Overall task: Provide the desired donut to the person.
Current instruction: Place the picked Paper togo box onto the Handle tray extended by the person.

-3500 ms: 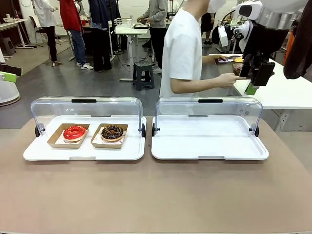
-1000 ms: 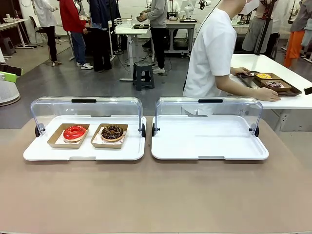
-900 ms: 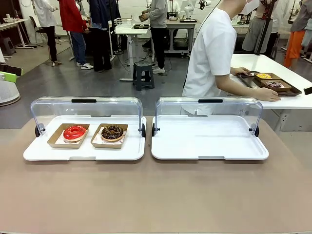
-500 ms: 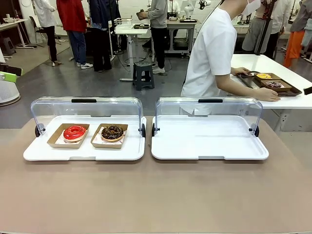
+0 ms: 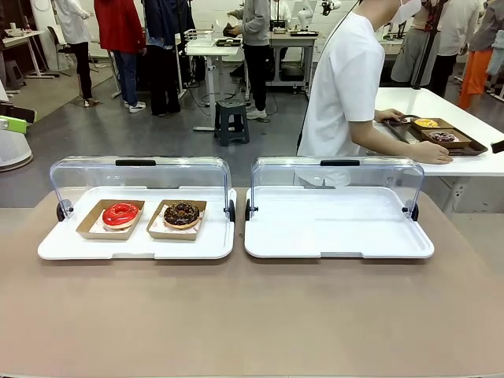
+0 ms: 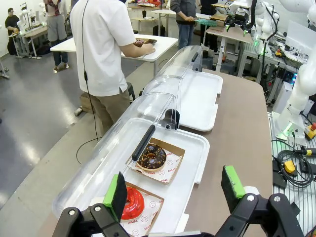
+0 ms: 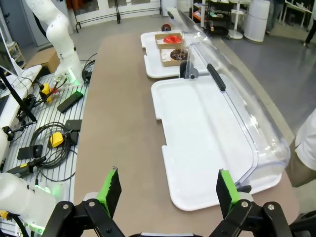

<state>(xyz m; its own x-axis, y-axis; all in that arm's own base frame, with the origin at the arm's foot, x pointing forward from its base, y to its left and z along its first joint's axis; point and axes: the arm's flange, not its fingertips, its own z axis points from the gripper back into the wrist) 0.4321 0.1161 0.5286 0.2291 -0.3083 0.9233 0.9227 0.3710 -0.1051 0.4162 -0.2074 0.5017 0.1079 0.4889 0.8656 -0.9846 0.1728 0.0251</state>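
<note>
Front view: the red-glazed ring donut (image 5: 120, 213) and the chocolate ring donut (image 5: 182, 213) lie flat in brown cardboard trays (image 5: 109, 220) side by side on the left white lidded tray (image 5: 134, 246); the person in a white shirt (image 5: 341, 88) faces the side table.

Left wrist view: left gripper (image 6: 175, 190) spread wide, nothing between its fingers, off to the left of both donuts.

Right wrist view: right gripper (image 7: 165, 193) spread wide, holding nothing.

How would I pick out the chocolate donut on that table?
Find the left white tray with its clear lid raised. Two cardboard boats sit side by side in it; the chocolate donut lies in the one nearer the table's middle. It is dark brown with bumpy topping, while its neighbour is glossy red.
</note>
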